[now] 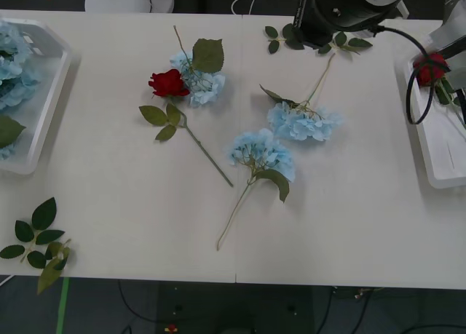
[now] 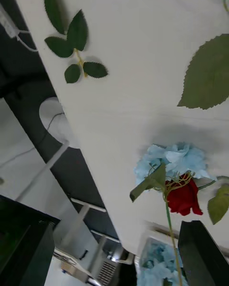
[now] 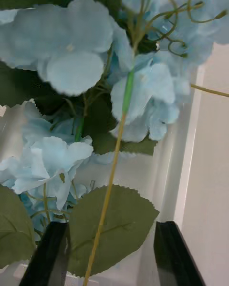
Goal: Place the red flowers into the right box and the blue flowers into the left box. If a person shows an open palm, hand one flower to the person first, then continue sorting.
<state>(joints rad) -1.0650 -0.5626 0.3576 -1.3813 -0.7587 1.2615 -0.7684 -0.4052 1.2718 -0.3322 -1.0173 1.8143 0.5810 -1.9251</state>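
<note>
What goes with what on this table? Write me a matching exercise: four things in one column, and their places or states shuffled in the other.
Things:
1. left box
2. right box
3. red rose on the table
4. blue hydrangea nearest the robot

Places or states:
a. bloom lies against a pale-blue bloom
b. red bloom at its far end
c. stem points toward the table's near edge
d. holds pale-blue blooms

Pairs: 1-d, 2-b, 3-a, 4-c
</note>
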